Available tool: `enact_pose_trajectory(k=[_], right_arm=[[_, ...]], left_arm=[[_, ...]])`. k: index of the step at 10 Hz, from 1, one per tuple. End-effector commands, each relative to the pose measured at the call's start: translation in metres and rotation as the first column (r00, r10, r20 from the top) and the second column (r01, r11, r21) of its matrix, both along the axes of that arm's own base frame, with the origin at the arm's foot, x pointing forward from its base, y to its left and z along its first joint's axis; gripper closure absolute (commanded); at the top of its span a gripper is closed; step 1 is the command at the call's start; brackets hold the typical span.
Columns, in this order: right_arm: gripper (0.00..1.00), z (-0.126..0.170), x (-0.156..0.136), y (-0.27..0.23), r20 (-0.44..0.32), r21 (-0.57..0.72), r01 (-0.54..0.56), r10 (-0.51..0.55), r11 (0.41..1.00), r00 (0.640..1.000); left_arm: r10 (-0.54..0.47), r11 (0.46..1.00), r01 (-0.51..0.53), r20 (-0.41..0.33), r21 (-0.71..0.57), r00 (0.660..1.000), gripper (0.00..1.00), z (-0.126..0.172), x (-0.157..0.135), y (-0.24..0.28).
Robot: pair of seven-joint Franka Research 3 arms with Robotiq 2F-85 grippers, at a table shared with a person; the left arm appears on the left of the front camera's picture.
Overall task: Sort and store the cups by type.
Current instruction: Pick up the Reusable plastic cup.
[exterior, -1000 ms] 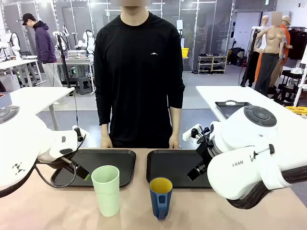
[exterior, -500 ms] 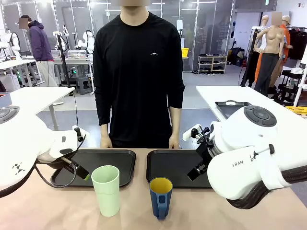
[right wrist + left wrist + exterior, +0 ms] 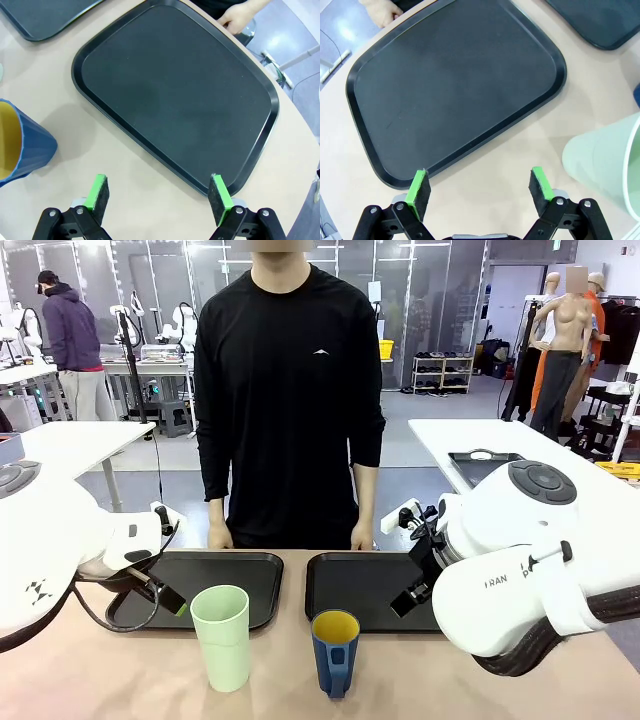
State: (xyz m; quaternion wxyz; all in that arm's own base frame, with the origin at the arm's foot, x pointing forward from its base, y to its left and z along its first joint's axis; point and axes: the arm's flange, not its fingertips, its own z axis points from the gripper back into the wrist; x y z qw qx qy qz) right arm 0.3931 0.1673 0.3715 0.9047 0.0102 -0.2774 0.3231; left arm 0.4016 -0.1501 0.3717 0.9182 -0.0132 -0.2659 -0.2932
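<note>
at the near edge of the pale table (image 3: 120, 680) both cups stand upright and untouched: a tall mint-green handleless plastic tumbler (image 3: 221, 637) to the left and, near it but apart, a shorter dark blue mug with a yellow inside (image 3: 335, 651), its handle turned to the near side. just behind them the left gripper (image 3: 480, 186) hangs above the table, green pads spread wide and empty, with the tumbler close by; the right gripper (image 3: 159, 191) is likewise spread and empty, near the mug. farther back lie two flat black plastic trays, the left tray (image 3: 455, 85) and the right tray (image 3: 175, 95), both bare. a person in a black top (image 3: 290, 390) stands at the far edge. sorting looks not yet begun; the next move calls for an arm to lower around its nearer cup, close on it and carry it to a tray
</note>
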Motion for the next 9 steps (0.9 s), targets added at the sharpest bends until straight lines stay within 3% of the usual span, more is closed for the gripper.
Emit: enact_pose_trajectory(k=[1, 8, 9], right_arm=[[0.0, 0.0, 0.0, 0.0, -0.001, 0.002, 0.002, -0.002, 1.0, 1.0], [0.0, 0.0, 0.0, 0.0, 0.0, 0.0, 0.0, 0.0, 1.0, 1.0], [0.0, 0.014, -0.001, 0.007, -0.026, -0.041, 0.122, -0.123, 0.992, 0.992]], left_arm=[[0.001, 1.0, -0.001, 0.0, 0.0, 1.0, 0.0, 0.0, 0.0, 0.0], [0.017, 1.0, -0.017, 0.001, -0.009, 1.0, 0.0, 0.005, 0.0, -0.002], [0.052, 0.999, -0.052, 0.014, 0.0, 0.999, 0.0, 0.013, 0.0, -0.003]])
